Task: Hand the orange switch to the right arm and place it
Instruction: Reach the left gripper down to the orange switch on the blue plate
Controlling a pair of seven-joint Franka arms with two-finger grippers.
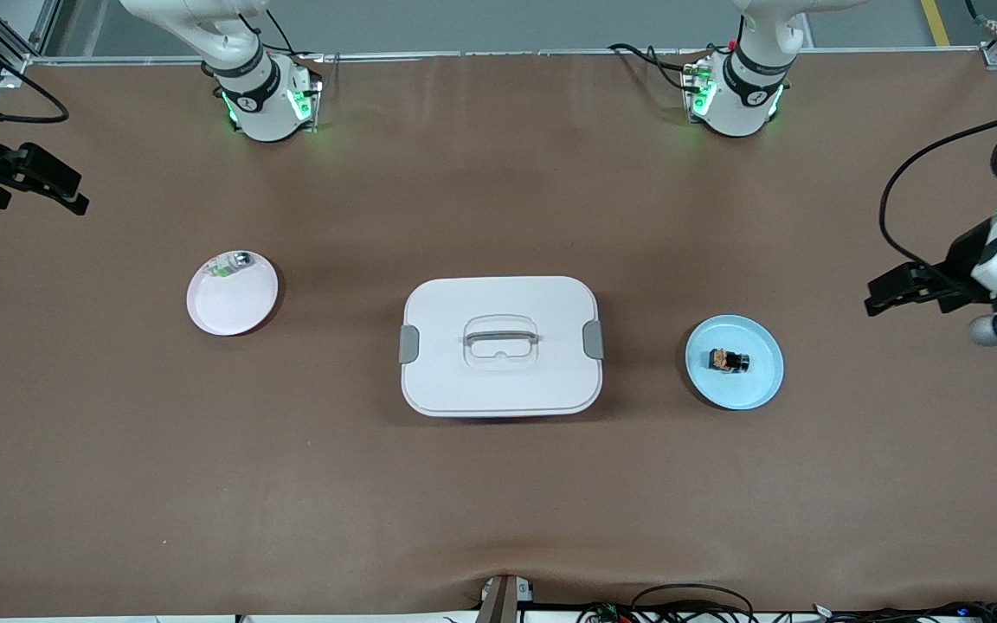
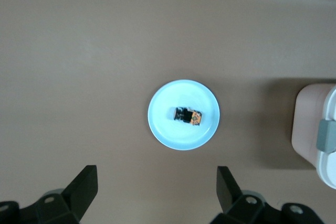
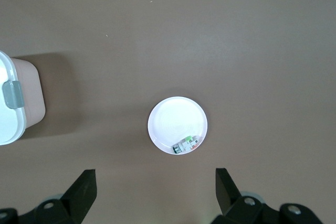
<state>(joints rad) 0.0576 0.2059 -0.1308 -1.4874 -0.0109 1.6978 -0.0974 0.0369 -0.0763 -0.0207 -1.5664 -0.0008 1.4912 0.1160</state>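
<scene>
The tiny black blocky orange switch [image 1: 728, 360] with its tan top is lying on the light blue round plate [image 1: 758, 385], toward the left arm's end of the table. It's probably light, rigid and a bit slick, so it's best pinched across the flat black sides. The left gripper [image 2: 157, 192] is being held above that plate and the right gripper [image 3: 156, 192] above the white round plate [image 3: 173, 116], jaws apart on both.

From my console I log the following surroundings. Table [image 1: 498, 519]: one broad surface covered in a matte brown mat, lightly scuffed, with a slight ripple at the edge nearest the front camera. Rail [image 1: 429, 55]: a silver metal strip along the edge where the bases stand. Floor [image 1: 507, 22]: grey, seen above that rail, with a yellow line [image 1: 935, 22] painted toward the left arm's end. Cables [image 1: 689, 601]: black loops bunched below the nearest edge. Light: even, overhead, casting soft shadows on the mat.
</scene>
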